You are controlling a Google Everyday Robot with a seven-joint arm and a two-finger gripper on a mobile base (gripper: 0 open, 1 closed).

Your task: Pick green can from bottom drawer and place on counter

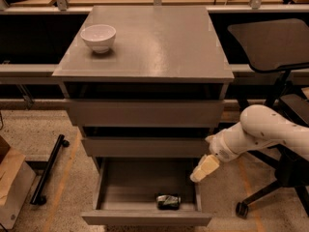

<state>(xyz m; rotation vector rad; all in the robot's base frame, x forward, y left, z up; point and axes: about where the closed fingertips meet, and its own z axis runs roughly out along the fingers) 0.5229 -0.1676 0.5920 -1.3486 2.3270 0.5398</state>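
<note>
The bottom drawer point(126, 189) is pulled right out, and the green can point(168, 201) is lying on its side inside it, close up to the drawer's front wall and a bit right of middle. There are pale markings on the can, but they're way too small to read, so no brand from me.

The tool point(199, 174) hangs over the drawer's right wall, roughly halfway back, just under the front of the next drawer up. It's pointing down and left into the opening. It's clear of the can and not holding anything I can see. Released or clenched? Honestly can't tell from this angle. The white arm point(263, 132) comes in from the drawer's right.

The worktop point(159, 42) is straight above the drawer, grey and slightly glossy. A white bowl point(98, 36) sits on it, above the drawer's left side and towards the back. A black chair point(270, 42) stands off to the drawer's right (partly behind the arm).
</note>
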